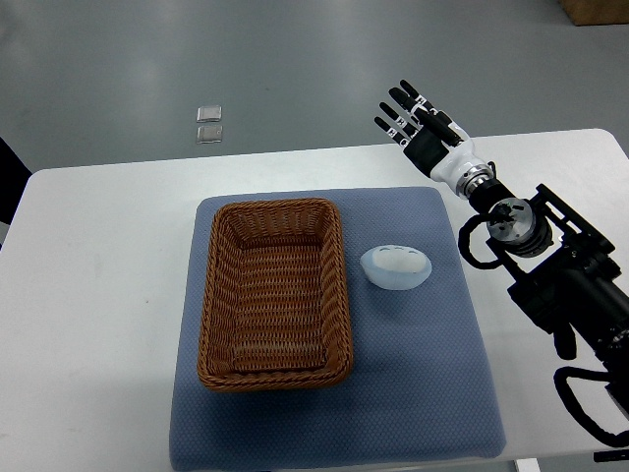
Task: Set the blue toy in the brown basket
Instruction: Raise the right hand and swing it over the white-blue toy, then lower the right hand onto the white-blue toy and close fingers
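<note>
A pale blue, rounded toy lies on the blue-grey mat, just right of the brown wicker basket. The basket is rectangular and holds nothing. My right hand is raised beyond the mat's far right corner, over the table's far edge, with its black fingers spread and holding nothing. It is well above and beyond the toy. The right arm runs in from the lower right.
The mat lies on a white table. Two small clear squares lie on the grey floor beyond the table. A brown box corner shows at the top right.
</note>
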`<action>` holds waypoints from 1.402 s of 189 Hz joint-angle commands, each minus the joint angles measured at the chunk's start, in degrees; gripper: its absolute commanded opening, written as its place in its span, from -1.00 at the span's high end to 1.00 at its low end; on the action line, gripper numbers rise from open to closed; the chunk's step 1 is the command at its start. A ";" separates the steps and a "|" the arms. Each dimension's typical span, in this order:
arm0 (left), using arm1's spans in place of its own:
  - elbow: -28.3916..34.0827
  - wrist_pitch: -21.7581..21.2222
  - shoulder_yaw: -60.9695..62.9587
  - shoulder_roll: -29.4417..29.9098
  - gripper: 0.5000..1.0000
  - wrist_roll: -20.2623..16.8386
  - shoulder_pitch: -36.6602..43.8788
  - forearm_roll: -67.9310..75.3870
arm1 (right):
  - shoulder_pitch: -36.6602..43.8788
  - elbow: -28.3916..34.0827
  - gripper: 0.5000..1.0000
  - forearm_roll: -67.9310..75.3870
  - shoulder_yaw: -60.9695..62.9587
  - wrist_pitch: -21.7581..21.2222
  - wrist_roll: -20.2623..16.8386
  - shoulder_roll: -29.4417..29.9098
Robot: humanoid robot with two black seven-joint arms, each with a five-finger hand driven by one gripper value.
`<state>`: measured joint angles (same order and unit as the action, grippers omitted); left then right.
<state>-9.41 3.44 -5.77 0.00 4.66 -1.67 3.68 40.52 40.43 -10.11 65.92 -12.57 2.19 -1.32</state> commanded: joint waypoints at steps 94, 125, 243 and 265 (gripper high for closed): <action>-0.08 -0.10 -0.12 0.00 -1.00 -0.01 0.00 -0.07 | 9.93 3.78 -0.64 -10.72 -10.46 -3.08 -6.32 -9.49; -0.08 -0.01 -0.12 0.00 -1.00 -0.01 0.09 -0.07 | 21.79 6.32 -0.64 -15.73 -28.72 -7.47 -10.72 -18.36; -0.17 0.08 0.06 0.00 -1.00 -0.01 0.00 -0.07 | 65.13 42.98 -0.64 -21.97 -81.38 -15.65 -26.71 -33.92; -0.17 0.08 -0.03 0.00 -1.00 -0.01 -0.09 0.02 | 65.21 43.50 -0.64 -20.74 -81.47 -15.38 -27.33 -33.84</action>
<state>-9.60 3.52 -5.74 0.00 4.66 -1.69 3.63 105.32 82.95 -32.21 -15.23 -28.17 -24.52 -35.04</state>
